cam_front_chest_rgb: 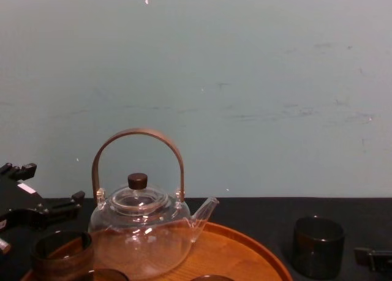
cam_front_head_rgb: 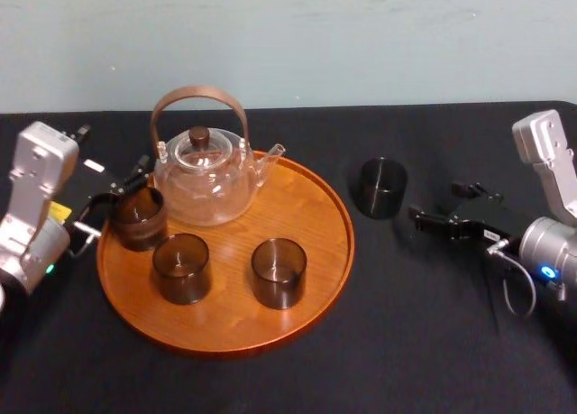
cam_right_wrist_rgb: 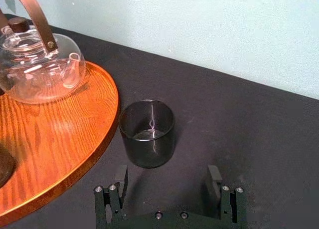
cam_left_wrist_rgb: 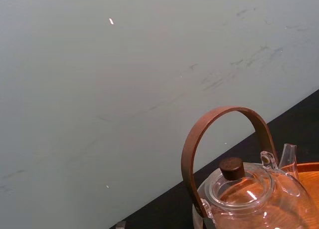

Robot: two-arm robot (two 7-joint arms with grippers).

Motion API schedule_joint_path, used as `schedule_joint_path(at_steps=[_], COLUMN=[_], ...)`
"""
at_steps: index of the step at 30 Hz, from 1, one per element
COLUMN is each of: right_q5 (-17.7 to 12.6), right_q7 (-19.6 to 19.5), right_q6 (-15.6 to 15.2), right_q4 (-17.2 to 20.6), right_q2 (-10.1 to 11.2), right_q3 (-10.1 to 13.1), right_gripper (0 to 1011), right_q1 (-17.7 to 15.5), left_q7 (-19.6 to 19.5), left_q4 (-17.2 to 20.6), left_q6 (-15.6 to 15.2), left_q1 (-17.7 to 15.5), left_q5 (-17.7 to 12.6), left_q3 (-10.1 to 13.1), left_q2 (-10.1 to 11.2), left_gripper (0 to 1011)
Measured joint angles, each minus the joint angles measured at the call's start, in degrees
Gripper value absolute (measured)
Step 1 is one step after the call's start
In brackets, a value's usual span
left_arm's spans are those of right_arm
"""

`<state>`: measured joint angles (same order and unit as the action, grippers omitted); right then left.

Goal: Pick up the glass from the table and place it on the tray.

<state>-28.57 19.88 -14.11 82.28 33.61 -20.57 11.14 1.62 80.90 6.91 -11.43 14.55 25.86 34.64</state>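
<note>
A dark smoked glass (cam_front_head_rgb: pixel 383 187) stands upright on the black table, just right of the round wooden tray (cam_front_head_rgb: pixel 311 202). My right gripper (cam_front_head_rgb: pixel 448 207) is open a short way to its right, at table height, jaws pointing at it. In the right wrist view the glass (cam_right_wrist_rgb: pixel 146 133) stands just ahead of the spread fingers (cam_right_wrist_rgb: pixel 119 181), apart from them and close to the tray rim (cam_right_wrist_rgb: pixel 107 134). My left gripper (cam_front_head_rgb: pixel 113 197) is open at the tray's left edge, its fingers held higher than and behind another dark glass (cam_front_head_rgb: pixel 138 217) that rests on the tray.
A clear glass teapot (cam_front_head_rgb: pixel 203 175) with a brown arched handle stands at the back of the tray. Two more dark glasses (cam_front_head_rgb: pixel 181 268) (cam_front_head_rgb: pixel 279 271) stand at the tray's front. A pale wall rises behind the table. Bare black cloth lies right of the tray.
</note>
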Motion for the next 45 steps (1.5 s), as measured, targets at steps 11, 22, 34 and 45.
schedule_joint_path(at_steps=[11,22,34,45], right_q5=[3.7,7.2,9.6,11.2], right_q7=[1.0,3.0,4.5,4.5], right_q6=[0.0,0.4,0.4,0.2], right_q4=[-3.9,-8.1,-11.9,-14.7], right_q2=[-2.7,-5.6,-8.5,-10.8], right_q3=[-1.6,-3.4,-3.9,-3.7], right_gripper=[1002,1002,1002,1002], right_q1=[3.6,7.2,10.3,12.5], left_q7=[0.0,0.0,0.0,0.0], left_q4=[0.0,0.0,0.0,0.0], left_q6=[0.0,0.0,0.0,0.0], left_q1=[0.0,0.0,0.0,0.0], left_q5=[0.0,0.0,0.0,0.0], left_q3=[0.0,0.0,0.0,0.0], left_q2=[0.0,0.0,0.0,0.0], left_gripper=[1001,1001,1001,1001])
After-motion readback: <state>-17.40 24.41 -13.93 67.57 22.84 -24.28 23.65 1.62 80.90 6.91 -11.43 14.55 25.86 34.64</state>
